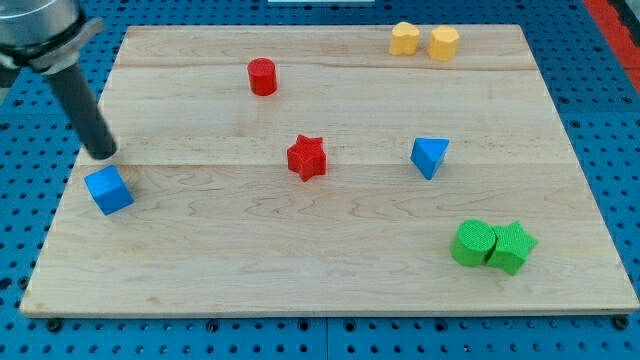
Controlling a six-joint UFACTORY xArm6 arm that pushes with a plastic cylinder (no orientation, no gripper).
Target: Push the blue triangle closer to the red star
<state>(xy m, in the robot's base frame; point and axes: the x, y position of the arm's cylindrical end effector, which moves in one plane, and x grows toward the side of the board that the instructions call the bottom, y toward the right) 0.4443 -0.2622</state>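
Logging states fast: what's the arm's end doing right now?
No jaws: my tip holds nothing, sitting just above the blue cube, far left of the blue triangle.

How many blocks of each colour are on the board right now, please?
Blue: 2, the blue cube and the blue triangle
Red: 2, the red cylinder and the red star
Yellow: 2, one yellow block and another yellow block
Green: 2, the green cylinder and the green star
Total: 8

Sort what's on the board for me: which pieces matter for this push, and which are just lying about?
Job:
blue triangle
red star
my tip, far off at the view's left, just above the blue cube

Lying about:
blue cube
red cylinder
two yellow blocks
green cylinder
green star
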